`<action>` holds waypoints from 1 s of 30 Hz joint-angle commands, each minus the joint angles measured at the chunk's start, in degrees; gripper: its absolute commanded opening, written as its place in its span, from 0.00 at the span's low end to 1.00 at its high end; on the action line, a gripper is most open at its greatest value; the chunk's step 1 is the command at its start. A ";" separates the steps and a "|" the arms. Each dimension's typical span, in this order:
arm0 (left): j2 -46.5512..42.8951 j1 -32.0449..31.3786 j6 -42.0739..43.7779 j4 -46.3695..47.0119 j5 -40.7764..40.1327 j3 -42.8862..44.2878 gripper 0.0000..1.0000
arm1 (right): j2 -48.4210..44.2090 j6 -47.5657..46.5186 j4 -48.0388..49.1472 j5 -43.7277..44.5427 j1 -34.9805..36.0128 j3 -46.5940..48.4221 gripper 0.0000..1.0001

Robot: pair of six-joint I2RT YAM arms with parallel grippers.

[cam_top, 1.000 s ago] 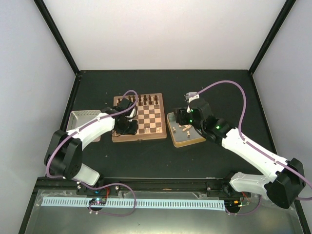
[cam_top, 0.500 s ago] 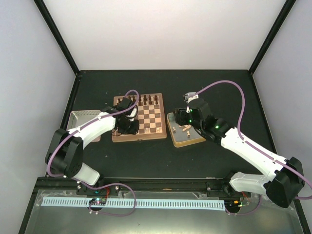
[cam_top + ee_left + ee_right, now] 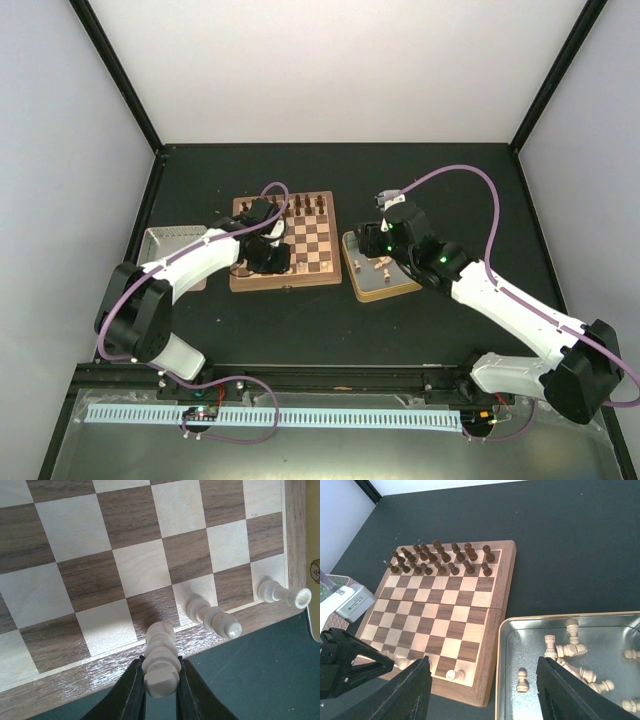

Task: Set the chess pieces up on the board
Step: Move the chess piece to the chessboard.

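The gold-rimmed tin (image 3: 517, 647), just right of the board (image 3: 445, 615), holds loose pale chess pieces (image 3: 567, 650), some toppled. The left gripper (image 3: 160, 682) is clamped on one pale piece (image 3: 160, 655) at the board's near frame, beside two more on the near-right squares; the middle rows lie open, and dark chessmen (image 3: 440, 557) fill the far rows. The right gripper (image 3: 482, 690) hovers by the tin's left rim, fingers spread and holding nothing.
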 commanded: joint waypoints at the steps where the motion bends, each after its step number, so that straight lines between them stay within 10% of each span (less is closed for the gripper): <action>1: 1.40 -0.50 0.42 1.14 -0.13 2.24 0.11 | 0.65 0.84 1.11 -0.54 0.10 0.25 0.59; 16: 4.03 -3.89 -0.53 -1.97 -9.69 4.79 0.21 | 0.54 1.16 0.28 -0.45 0.11 -0.32 0.59; 30: -5.08 -3.49 -0.94 -3.71 -10.86 7.12 0.50 | -3.25 2.27 -0.90 0.99 0.04 -1.25 0.59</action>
